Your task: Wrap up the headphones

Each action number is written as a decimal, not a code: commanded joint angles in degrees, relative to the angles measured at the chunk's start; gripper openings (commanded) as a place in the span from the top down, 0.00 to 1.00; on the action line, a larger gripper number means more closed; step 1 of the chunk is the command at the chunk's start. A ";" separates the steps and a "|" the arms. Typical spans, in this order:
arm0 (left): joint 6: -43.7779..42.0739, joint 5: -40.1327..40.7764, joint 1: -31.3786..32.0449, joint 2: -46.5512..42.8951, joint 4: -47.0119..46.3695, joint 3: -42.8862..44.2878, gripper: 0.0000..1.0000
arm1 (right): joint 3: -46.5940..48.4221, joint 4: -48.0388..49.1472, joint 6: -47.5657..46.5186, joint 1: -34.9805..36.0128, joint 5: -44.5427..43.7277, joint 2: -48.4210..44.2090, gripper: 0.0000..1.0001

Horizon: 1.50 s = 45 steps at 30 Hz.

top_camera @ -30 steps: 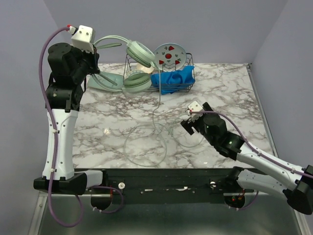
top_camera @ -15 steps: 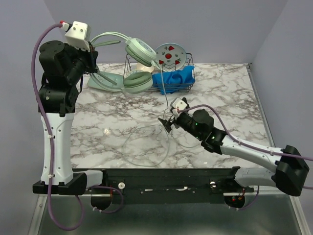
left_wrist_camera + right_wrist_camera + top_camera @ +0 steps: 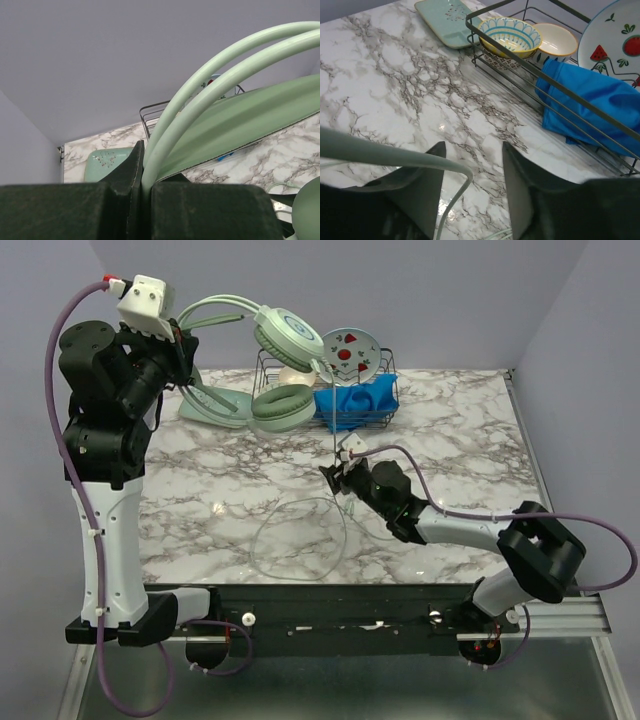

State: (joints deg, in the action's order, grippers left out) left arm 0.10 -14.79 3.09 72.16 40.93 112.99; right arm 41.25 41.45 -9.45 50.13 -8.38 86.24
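headphones (image 3: 288,337), one pair with two cups, hang up beside the wire rack (image 3: 391,390), band pinched by the left claw (image 3: 145,172). right claw (image 3: 472,150) sits spread around the one cable (image 3: 395,156).

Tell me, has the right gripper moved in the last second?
Yes. The right gripper went left, from below the right end of the wire rack to below its middle.

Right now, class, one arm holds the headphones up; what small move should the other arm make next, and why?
Probably close the right gripper on the cable. The left gripper is shut on the headband, holding the headphones raised, and the cable passes between the right gripper's open fingers, so gripping it lets wrapping begin.
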 commanded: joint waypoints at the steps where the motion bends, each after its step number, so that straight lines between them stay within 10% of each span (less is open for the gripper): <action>1: 3.77 -1.91 -0.28 -0.62 -1.38 2.94 1.00 | 1.37 5.31 3.74 -0.21 -0.76 2.97 0.61; 5: 3.60 -1.65 -0.37 -0.44 -2.25 1.63 1.00 | 1.81 1.98 3.74 -0.12 -2.15 2.80 0.99; 21: -20.64 30.75 8.76 6.32 -21.41 -22.72 1.00 | 27.72 -76.04 -7.15 2.87 -43.20 -8.10 0.99; 34: -34.20 40.18 27.92 10.19 -25.99 -34.58 1.00 | 42.15 -70.11 -21.74 4.28 -43.30 -6.78 0.99; 45: -27.35 26.75 36.63 5.01 -11.76 -32.66 1.00 | 50.14 -67.64 -18.76 -1.08 -32.85 -4.24 0.99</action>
State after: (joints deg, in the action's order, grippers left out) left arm -31.77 19.64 38.22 82.11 22.85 76.34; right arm 86.96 -25.39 -23.59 51.62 -49.63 81.84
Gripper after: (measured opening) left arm 0.055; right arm 0.031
